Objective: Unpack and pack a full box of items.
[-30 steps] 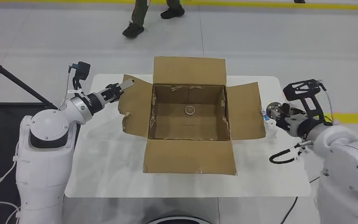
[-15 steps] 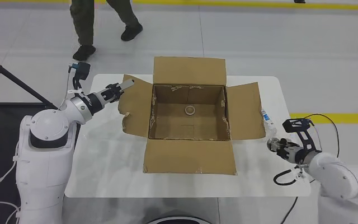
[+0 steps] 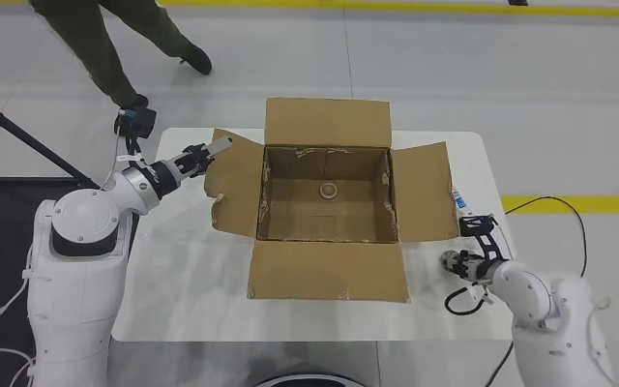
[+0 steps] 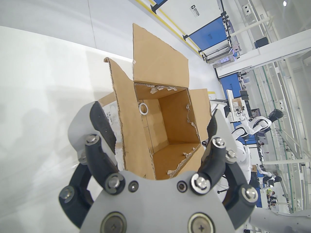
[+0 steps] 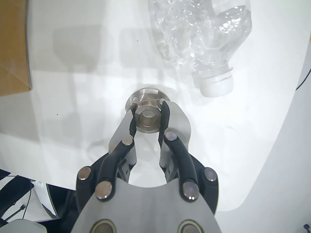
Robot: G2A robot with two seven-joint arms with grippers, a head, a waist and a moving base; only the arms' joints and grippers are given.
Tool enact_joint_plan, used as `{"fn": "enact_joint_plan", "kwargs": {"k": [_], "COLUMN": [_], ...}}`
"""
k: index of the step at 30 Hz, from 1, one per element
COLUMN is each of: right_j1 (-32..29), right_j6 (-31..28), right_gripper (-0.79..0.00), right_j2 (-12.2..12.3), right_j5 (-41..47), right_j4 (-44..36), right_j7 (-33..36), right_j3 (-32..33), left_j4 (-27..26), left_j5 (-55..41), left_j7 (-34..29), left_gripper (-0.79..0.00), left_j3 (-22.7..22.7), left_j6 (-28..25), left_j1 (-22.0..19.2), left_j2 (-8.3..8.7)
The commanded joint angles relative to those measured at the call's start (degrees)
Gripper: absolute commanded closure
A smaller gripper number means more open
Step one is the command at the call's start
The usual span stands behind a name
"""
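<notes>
I see the right gripper (image 5: 148,106) closed on the hub of the steel flange (image 5: 147,120), low over the table (image 5: 80,112) beside the bottle (image 5: 199,25), right of the box (image 3: 327,273); I'd judge it heavy, rigid, slick, so the hub grip suits.

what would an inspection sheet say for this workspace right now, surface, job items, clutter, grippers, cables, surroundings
surface: white table, bare around the box
job's things: cardboard box open, all four flaps spread; ring lying on its floor; clear bottle on its side on the table near the box's right flap; metal fitting held low over the table near the bottle's cap
clutter: nothing seen
grippers: left gripper open, at the box's left flap; right gripper shut on the metal fitting
cables: black cable looping by the right wrist
surroundings: grey floor with a yellow line
</notes>
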Motion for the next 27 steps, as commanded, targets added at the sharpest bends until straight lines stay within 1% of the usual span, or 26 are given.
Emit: {"fn": "enact_joint_plan", "kwargs": {"k": [1,2,4,5,7,9,10,11,12,20,27], "right_j1": [0.4,0.7,1.0,1.1,1.3,1.5,1.5,1.5,1.4,1.6,3.2], "right_j6": [0.1,0.0,0.1,0.0,0.1,0.2,0.3,0.4,0.4,0.9,1.8], "right_gripper": [0.0,-0.018,-0.114,-0.132,-0.228,-0.453,-0.61,-0.705,-0.779,-0.785,-0.785], "right_j2": [0.0,0.1,0.1,0.1,0.2,0.3,0.3,0.4,0.5,1.1,1.9], "right_j5": [0.3,0.7,0.8,1.0,1.1,1.3,1.4,1.5,1.6,0.8,-1.5], "right_j4": [0.9,1.6,2.3,2.6,3.1,3.3,3.0,2.5,1.8,-4.6,-15.0], "right_j7": [-0.1,-0.3,-0.5,-0.6,-0.7,-0.8,-0.9,-0.9,-0.8,1.1,4.0], "right_j3": [-0.6,-0.8,-1.0,-1.2,-1.5,-1.6,-1.6,-1.4,-1.2,0.2,3.4], "left_j4": [0.0,0.0,0.0,0.0,0.0,0.0,0.0,0.0,0.0,0.0,0.0], "left_j5": [0.0,0.0,0.0,0.0,0.0,0.0,0.0,0.0,0.0,0.0,0.0], "left_j7": [0.0,0.0,0.0,0.0,0.0,0.0,0.0,0.0,0.0,0.0,0.0], "left_gripper": [-0.785,-0.785,-0.785,-0.785,-0.785,-0.785,-0.785,-0.785,-0.785,-0.785,-0.785], "left_j3": [0.0,0.0,0.0,0.0,0.0,0.0,0.0,0.0,0.0,0.0,0.0], "left_j6": [0.0,0.0,0.0,0.0,0.0,0.0,0.0,0.0,0.0,0.0,0.0], "left_j1": [0.0,0.0,0.0,0.0,0.0,0.0,0.0,0.0,0.0,0.0,0.0], "left_j2": [0.0,0.0,0.0,0.0,0.0,0.0,0.0,0.0,0.0,0.0,0.0]}}
